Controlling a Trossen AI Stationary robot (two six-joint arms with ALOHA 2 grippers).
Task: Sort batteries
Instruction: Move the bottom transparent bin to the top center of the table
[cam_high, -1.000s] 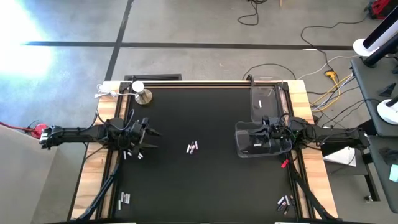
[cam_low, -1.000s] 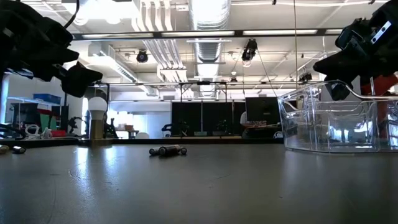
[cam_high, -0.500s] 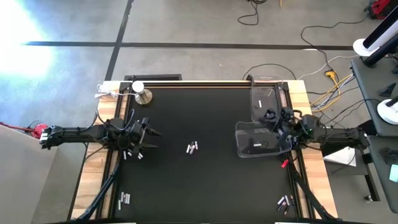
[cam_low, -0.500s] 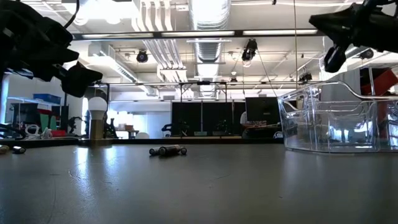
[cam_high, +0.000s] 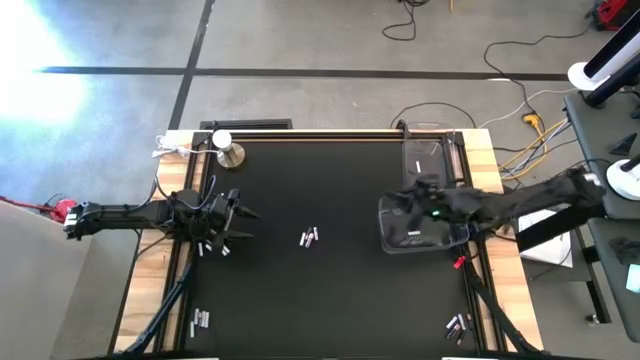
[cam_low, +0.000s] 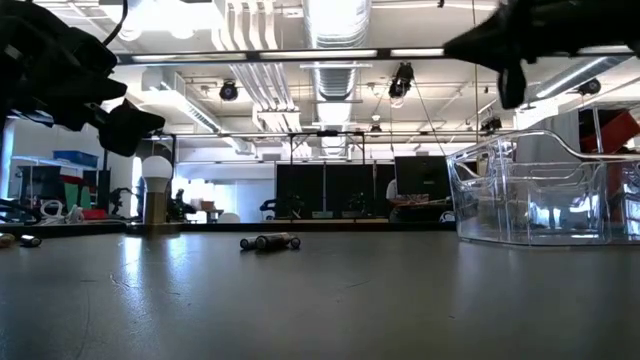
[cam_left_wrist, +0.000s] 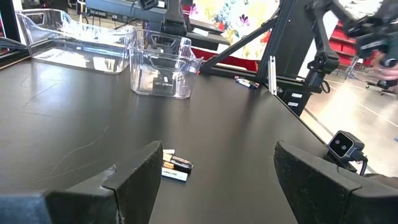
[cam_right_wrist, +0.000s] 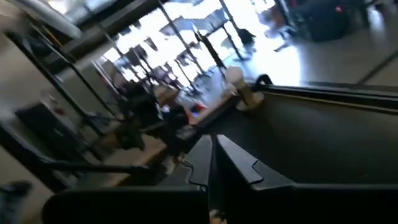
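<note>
Jaws: left gripper (cam_high: 243, 222) apart, right gripper (cam_high: 418, 205) together, neither holding anything.
Batteries (cam_high: 310, 237) lie mid-worktop (cam_high: 320, 290), between the two arms, just ahead of the left jaws; more by the left gripper (cam_high: 210, 248), near edge (cam_high: 201, 320), right corner (cam_high: 456, 326). Right gripper hangs above the clear bin (cam_high: 392, 238).

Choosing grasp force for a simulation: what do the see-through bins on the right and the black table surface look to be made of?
The see-through bins look like rigid clear plastic: the room shows through their glossy walls. The black table surface seems a matte mat or laminate, with soft reflections in the low view; which one is unclear. Its side edges look like pale wood.
</note>
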